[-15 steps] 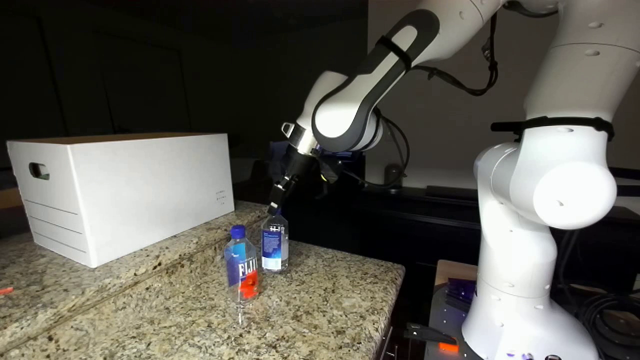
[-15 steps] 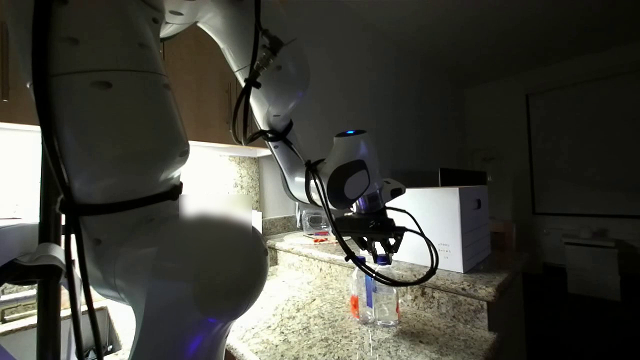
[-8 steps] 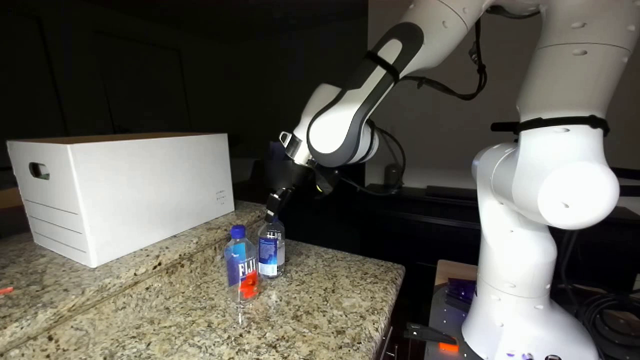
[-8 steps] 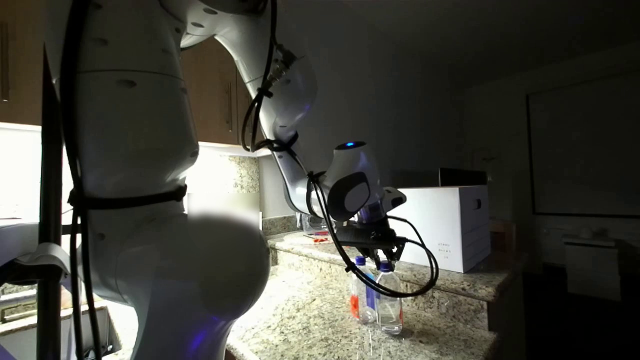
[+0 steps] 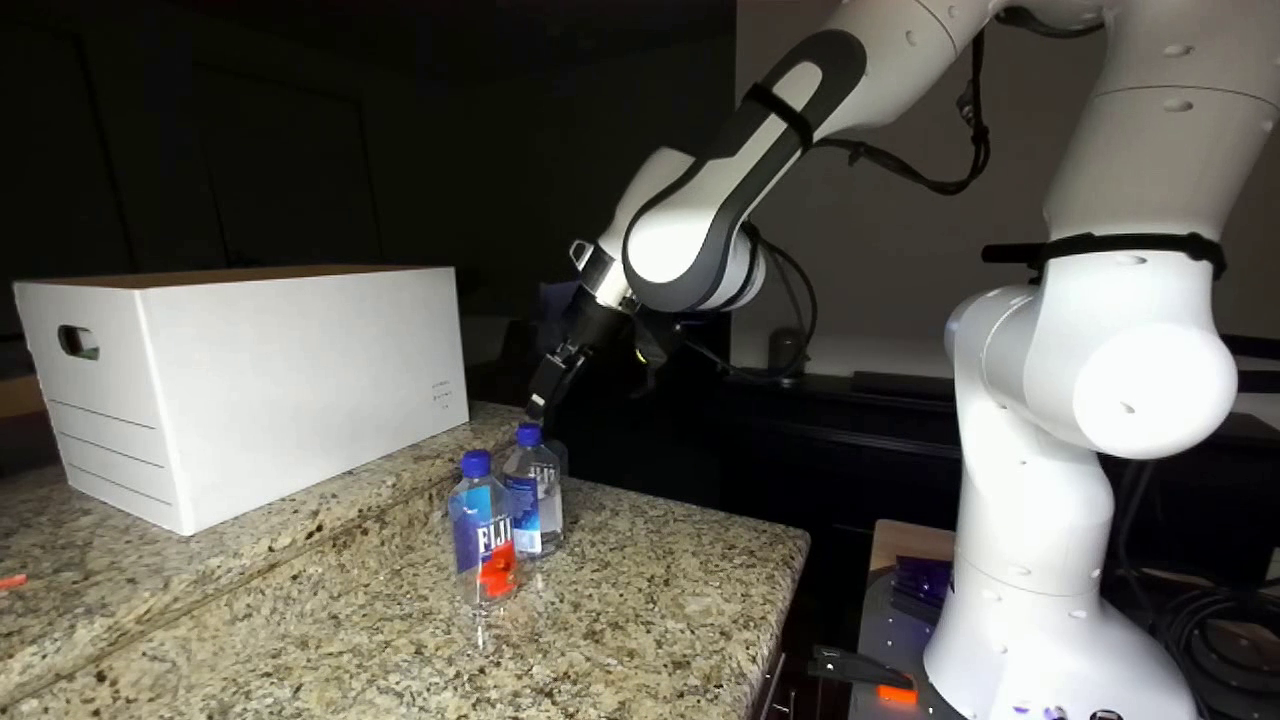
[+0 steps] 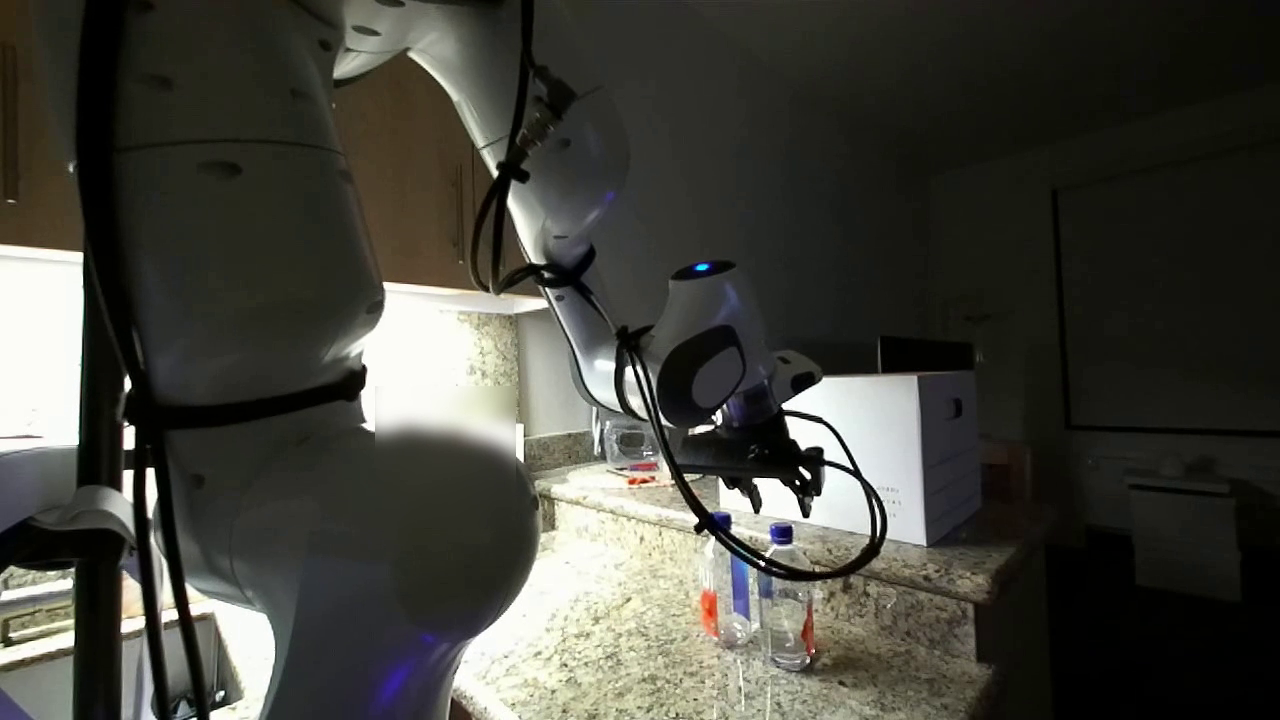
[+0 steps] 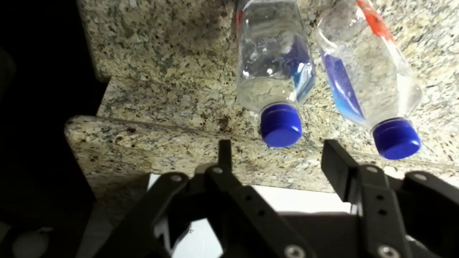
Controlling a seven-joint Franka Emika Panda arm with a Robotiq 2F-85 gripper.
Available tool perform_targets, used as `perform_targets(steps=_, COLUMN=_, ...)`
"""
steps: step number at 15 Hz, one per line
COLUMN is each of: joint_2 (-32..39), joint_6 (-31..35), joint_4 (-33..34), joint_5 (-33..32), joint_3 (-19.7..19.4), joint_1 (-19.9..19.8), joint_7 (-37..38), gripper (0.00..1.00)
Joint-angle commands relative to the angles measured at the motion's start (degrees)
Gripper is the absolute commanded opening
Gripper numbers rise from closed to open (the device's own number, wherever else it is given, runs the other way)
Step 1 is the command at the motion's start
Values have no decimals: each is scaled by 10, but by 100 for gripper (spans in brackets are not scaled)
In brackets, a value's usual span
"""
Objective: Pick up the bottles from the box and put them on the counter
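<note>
- The counter [image 5: 640, 630] is speckled granite on two levels; a white cardboard file box [image 5: 310, 390] stands on the upper one, open at the top.
- Both FIJI bottles [image 5: 484, 525] stand upright on the lower level, near each other and outside the file box.
- A loop of black cable [image 6: 815, 576] hangs across them in an exterior view, hiding narrow strips of each.
- A clear plastic container [image 6: 632, 445] sits farther along the upper level; a black-and-orange clamp [image 5: 850, 667] lies by the foot of the arm [image 5: 1040, 640].
- The pincer [image 7: 278, 157] is released, its fingers [image 7: 337, 172] spread, just above the bottle [image 7: 274, 61] nearer the counter's end and apart from it.
- The wrist view looks between the fingers onto the blue caps [image 7: 396, 138]; the FIJI lettering [image 5: 494, 537] reads clearly in an exterior view, and wooden cabinets [image 6: 430, 180] show in an exterior view.
- Counted: two bottles, two caps, one file box, one container, one clamp.
</note>
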Motion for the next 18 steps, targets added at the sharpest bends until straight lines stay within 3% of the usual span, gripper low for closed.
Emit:
perform_targets(steps=1, joint_2=-60, joint_6=-30, joint_4=-25, joint_5=-5, joint_3=-4, joint_1=-16, joint_7=-1, gripper=97)
perform_targets(steps=5, joint_2=-113, joint_6=-82, joint_4=-35, joint_5=-13, joint_3=-2, joint_1=-32, joint_7=-1, gripper=100)
perform_targets(steps=9, joint_2=-168, joint_6=-267, joint_4=-40, joint_5=-12, joint_3=19, joint_1=-64, joint_7=-5, gripper=100)
perform_targets(steps=12, joint_2=-166, joint_6=-387, joint_4=-25, joint_5=-36, joint_3=58, joint_1=-117, joint_7=25, gripper=100)
perform_targets(steps=16, joint_2=-149, joint_6=-439, joint_4=-22, joint_5=-91, joint_3=117, joint_1=-174, joint_7=90, gripper=100)
perform_targets(steps=17, joint_2=-147, joint_6=-452, joint_4=-21, joint_5=-101, joint_3=124, joint_1=-179, joint_7=98, gripper=100)
perform_targets(steps=18, joint_2=-152, joint_6=-435, joint_4=-18, joint_5=-75, joint_3=104, joint_1=-164, joint_7=64, gripper=100)
